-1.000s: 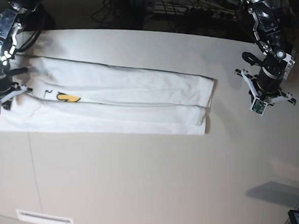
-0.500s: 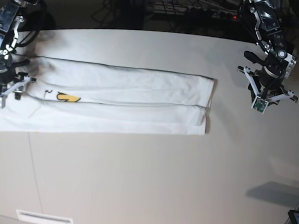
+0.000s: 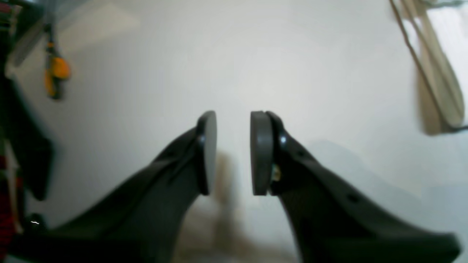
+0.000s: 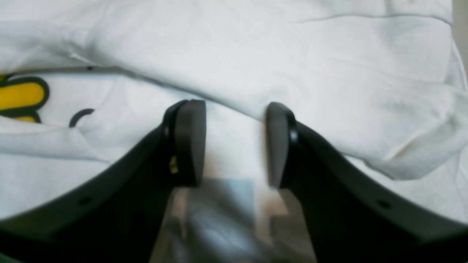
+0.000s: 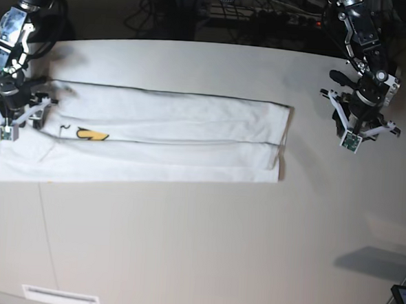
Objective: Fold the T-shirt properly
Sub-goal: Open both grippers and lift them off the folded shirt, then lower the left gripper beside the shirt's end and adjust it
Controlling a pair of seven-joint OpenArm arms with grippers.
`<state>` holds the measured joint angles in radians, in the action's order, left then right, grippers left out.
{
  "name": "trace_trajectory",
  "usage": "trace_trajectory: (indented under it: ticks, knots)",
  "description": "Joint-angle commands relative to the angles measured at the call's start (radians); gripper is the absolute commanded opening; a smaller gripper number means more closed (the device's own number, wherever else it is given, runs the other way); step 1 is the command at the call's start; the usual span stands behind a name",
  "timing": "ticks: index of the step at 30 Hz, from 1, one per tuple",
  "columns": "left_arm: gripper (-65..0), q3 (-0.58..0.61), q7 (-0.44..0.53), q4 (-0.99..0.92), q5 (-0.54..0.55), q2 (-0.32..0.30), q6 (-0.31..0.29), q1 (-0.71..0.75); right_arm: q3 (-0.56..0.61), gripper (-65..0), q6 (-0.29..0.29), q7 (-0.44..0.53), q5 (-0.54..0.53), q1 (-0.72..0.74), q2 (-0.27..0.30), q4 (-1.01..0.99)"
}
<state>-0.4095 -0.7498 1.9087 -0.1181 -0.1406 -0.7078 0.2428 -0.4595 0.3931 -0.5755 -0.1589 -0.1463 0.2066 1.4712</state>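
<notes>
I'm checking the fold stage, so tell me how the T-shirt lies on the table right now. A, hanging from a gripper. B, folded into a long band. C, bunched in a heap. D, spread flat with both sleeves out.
B: in the base view the T-shirt lies as a long narrow band of layered cloth on the table, with neither gripper lifting it.

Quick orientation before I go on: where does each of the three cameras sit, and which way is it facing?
Base: overhead, facing down on the white table, the long folded white printed T-shirt and both arms.
Left wrist: on the left arm, facing down past the left gripper, open over bare table; shirt edge at far right.
Right wrist: on the right arm, facing down past the open right gripper at the shirt.
Base and right wrist share the yellow print.
</notes>
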Motion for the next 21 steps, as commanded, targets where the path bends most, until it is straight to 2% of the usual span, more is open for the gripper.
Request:
trace_trajectory:
  ticks: [1,4,6,9,13,16,21]
  knots:
    - [-40.3,-0.002,0.011,-0.007,0.014,-0.003,0.01,-0.007,0.001,-38.4,-0.003,-0.031,0.017,0.003,0.011,-0.008]
    - [-31.6,-0.004,-0.01,-0.062,0.111,0.002,0.01,-0.009,0.001,-38.4,-0.003,-0.031,0.017,0.003,0.012,-0.023]
    - [-28.7,-0.019,-0.055,-0.088,0.235,-0.003,0.01,-0.009,0.001,-38.4,-0.003,-0.031,0.017,0.003,0.012,-0.023]
    - [-27.0,-0.093,-0.112,-0.093,0.446,-0.006,0.01,-0.009,0.001,-38.4,-0.003,-0.031,0.017,0.0,0.014,-0.023]
    - [-26.9,-0.173,-0.158,-0.093,0.622,-0.021,0.01,-0.007,0.001,-38.4,-0.003,-0.031,0.017,0.0,0.014,-0.023]
    - [-25.9,-0.179,-0.178,-0.102,0.748,-0.049,0.01,-0.003,0.003,-38.4,-0.003,-0.031,0.017,0.0,0.014,-0.023]
    - [-12.3,-0.176,-0.178,-0.179,1.016,-0.098,0.01,-0.003,0.003,-38.4,-0.003,-0.031,0.017,0.0,0.014,-0.023]
